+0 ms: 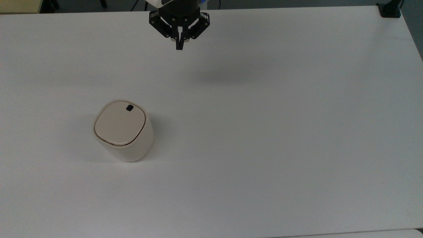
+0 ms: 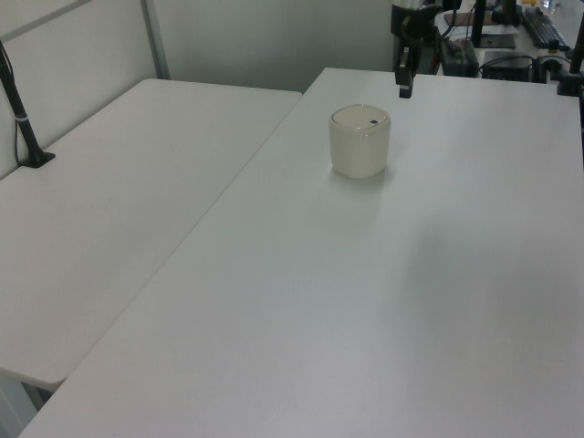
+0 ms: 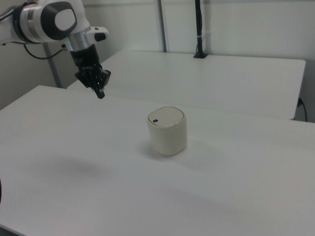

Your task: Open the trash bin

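The top view looks steeply down on the trash bin — the left view and right view face it roughly at right angles to each other, farther back, sharing bin and tabletop.

Gripper fingers together, above table — trash bin lid down, well apart.
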You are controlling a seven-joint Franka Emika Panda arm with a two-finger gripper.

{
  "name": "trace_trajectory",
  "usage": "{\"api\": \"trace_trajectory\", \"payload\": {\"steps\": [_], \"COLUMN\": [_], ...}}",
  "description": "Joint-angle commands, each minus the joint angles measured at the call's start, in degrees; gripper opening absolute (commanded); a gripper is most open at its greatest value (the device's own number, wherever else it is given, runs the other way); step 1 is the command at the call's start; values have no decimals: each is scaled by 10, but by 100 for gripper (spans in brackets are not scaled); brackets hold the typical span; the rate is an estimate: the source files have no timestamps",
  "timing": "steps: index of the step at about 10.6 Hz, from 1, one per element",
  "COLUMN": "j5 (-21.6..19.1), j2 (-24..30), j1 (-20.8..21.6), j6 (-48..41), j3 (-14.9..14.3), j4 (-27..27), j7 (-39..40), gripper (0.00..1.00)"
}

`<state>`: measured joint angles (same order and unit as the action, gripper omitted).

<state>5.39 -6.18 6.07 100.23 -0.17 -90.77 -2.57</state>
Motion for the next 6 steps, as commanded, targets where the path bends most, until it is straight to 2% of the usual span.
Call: {"api": "trace_trajectory", "payload": {"steps": [1,4,6], "j5": [-5,-9,-11], "j2": [-19,-73,-101], "j1": [-35,-87,-100], "j6": [66,155,197], "j3": [-8,-8,-8], "j4": [-6,-5,-5], "j7": [9,-22,-29], "gripper": [4,4,4]}}
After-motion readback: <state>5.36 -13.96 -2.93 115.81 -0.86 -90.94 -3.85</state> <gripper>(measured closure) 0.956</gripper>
